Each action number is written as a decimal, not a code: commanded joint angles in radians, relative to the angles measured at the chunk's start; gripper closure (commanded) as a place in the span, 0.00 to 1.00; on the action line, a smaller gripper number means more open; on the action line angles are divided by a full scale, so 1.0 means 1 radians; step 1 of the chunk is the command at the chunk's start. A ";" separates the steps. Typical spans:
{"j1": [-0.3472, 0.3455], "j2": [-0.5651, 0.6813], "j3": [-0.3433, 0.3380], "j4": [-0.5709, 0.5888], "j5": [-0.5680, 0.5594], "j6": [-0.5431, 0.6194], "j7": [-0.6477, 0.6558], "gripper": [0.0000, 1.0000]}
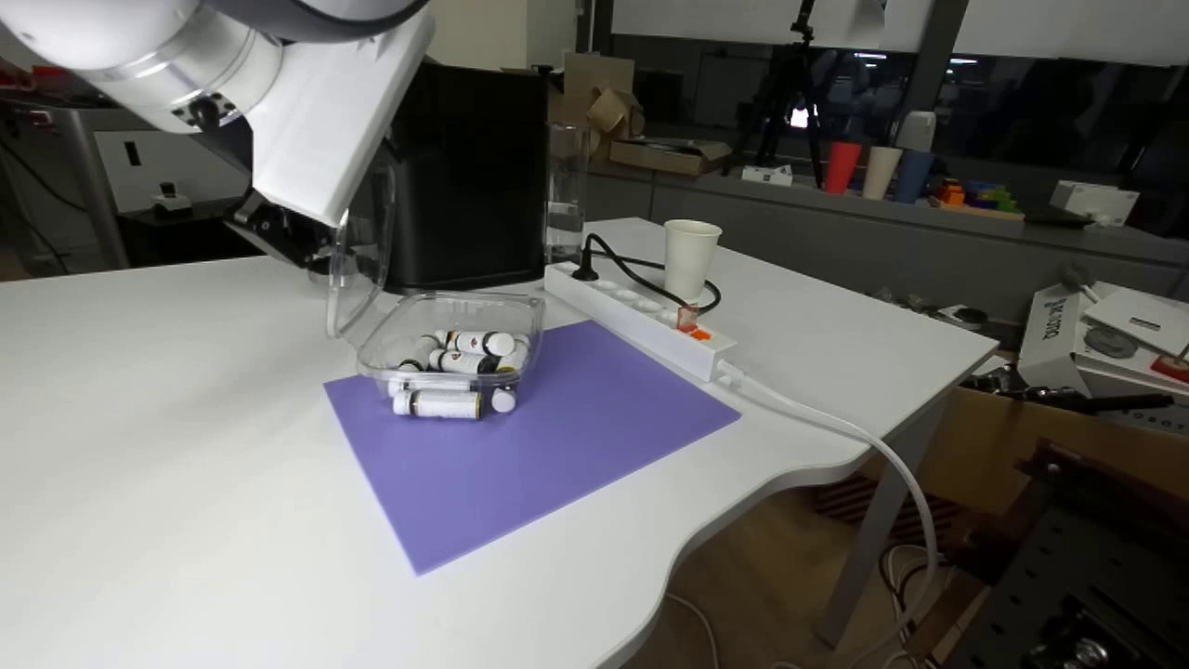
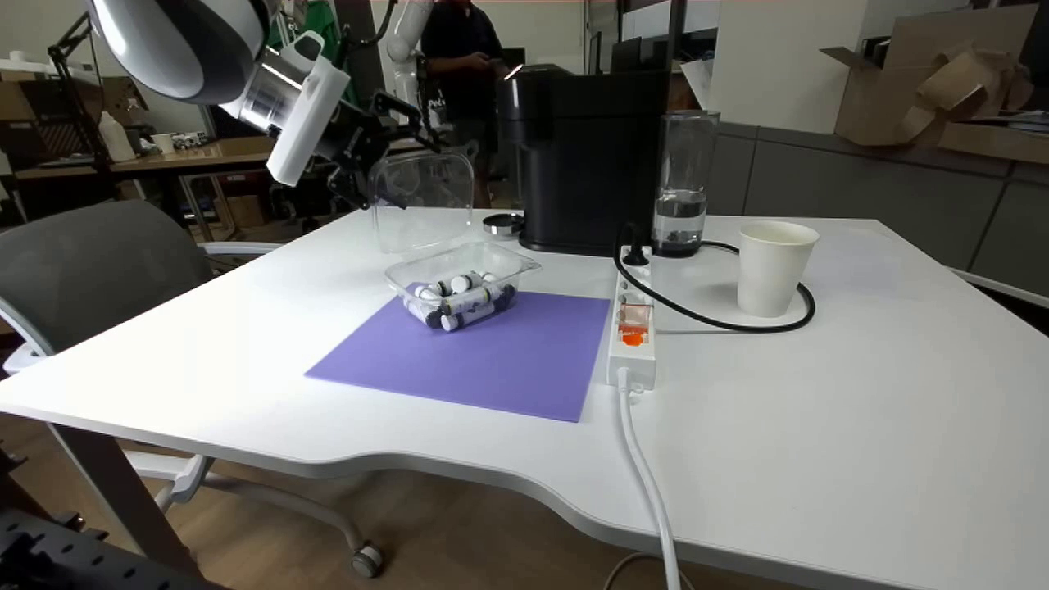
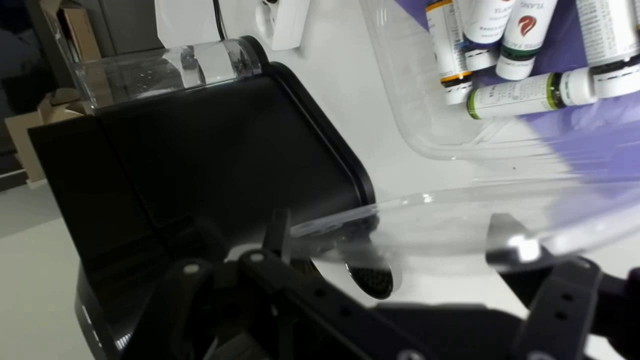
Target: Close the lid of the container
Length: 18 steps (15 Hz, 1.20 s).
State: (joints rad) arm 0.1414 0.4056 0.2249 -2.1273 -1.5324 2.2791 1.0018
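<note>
Lid (image 2: 436,205) stands nearly upright; the gripper (image 3: 392,225), spread wide behind it, should tip it gently over the container (image 1: 464,312).

The white table (image 2: 819,442) stands on a brown floor (image 2: 459,516). It has grey legs (image 1: 871,539) and a wavy edge. In an exterior view, a grey chair (image 2: 98,279) sits just beside the table, and a brown desk (image 2: 197,158) is well behind the table. A low grey wall (image 2: 795,176) runs behind the table in both exterior views, with a pale wall (image 2: 778,57) above it in one of them. Past the table, white covers (image 1: 1068,28) hang above dark windows (image 1: 1040,116), and small bright lights (image 1: 870,56) shine in them.
</note>
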 commanded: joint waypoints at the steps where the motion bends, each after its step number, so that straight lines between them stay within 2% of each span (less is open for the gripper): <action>1: -0.003 -0.059 -0.027 -0.038 0.060 -0.004 0.008 0.00; 6: -0.048 -0.080 -0.060 -0.070 0.293 0.034 -0.079 0.00; 12: -0.101 -0.126 -0.114 -0.131 0.646 0.081 -0.291 0.00; 14: -0.120 -0.131 -0.131 -0.136 0.789 0.113 -0.400 0.00; 18: -0.144 -0.141 -0.150 -0.133 1.118 0.156 -0.719 0.00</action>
State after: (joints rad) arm 0.0072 0.3019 0.0903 -2.2437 -0.5798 2.4227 0.4459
